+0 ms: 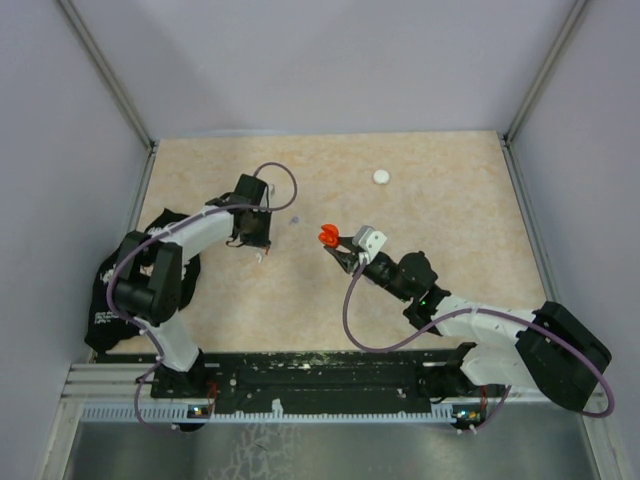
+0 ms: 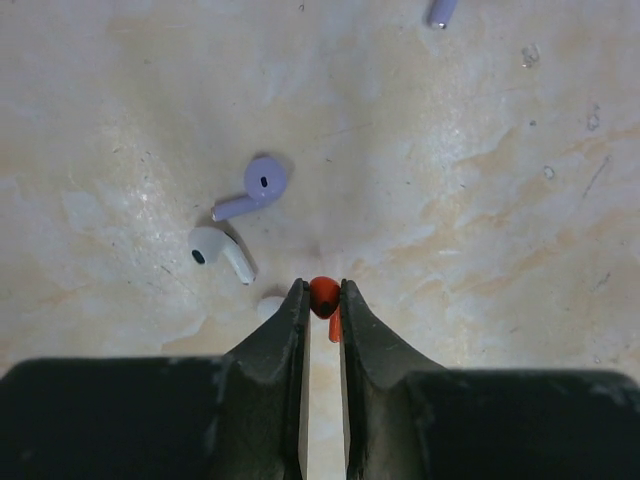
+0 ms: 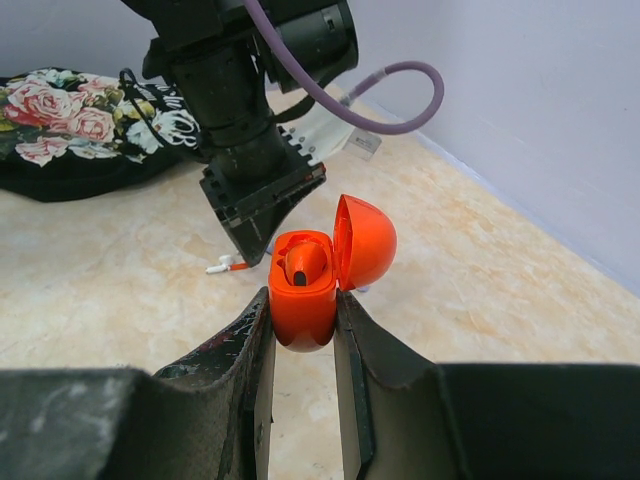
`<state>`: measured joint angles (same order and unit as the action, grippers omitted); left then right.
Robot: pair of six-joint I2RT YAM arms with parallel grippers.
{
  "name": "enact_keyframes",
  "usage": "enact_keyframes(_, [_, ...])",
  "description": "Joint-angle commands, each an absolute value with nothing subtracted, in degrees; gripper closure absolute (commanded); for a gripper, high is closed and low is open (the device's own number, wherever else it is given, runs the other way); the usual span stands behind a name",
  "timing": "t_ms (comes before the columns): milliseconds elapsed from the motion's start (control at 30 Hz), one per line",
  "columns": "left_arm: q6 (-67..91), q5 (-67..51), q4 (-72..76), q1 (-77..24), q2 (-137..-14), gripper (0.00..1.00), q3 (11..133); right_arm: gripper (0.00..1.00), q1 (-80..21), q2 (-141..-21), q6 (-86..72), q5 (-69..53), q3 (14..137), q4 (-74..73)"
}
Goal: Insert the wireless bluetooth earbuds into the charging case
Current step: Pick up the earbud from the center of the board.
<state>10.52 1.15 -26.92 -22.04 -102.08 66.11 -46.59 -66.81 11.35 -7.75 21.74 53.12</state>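
Observation:
My right gripper (image 3: 301,297) is shut on the red charging case (image 3: 300,318) and holds it above the table with the lid (image 3: 366,240) hinged open. One red earbud (image 3: 305,262) sits in the case. In the top view the case (image 1: 327,236) hangs mid-table at the right gripper's (image 1: 339,251) tip. My left gripper (image 2: 321,291) is down at the table, with its jaws closed on a second red earbud (image 2: 323,297). A white earbud (image 2: 215,250) and a lilac earbud (image 2: 262,183) lie just ahead of it to the left. The left gripper (image 1: 259,250) is left of the case.
A white round case (image 1: 381,177) lies near the back of the table. Another lilac piece (image 2: 440,12) lies farther out. A black floral cloth (image 3: 80,130) is bunched beside the left arm at the table's left edge. Walls close in the table on three sides.

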Motion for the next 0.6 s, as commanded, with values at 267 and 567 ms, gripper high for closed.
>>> enact_keyframes(267, [11.1,-6.8,-13.9,-22.2,-84.7,0.92,56.0,1.00,-46.1,-64.0,10.0,-10.1,22.3,57.0])
enact_keyframes(567, [10.3,-16.2,-4.4,-22.1,-71.2,0.93,50.8,1.00,-46.2,-64.7,8.7,-12.0,24.8,56.2])
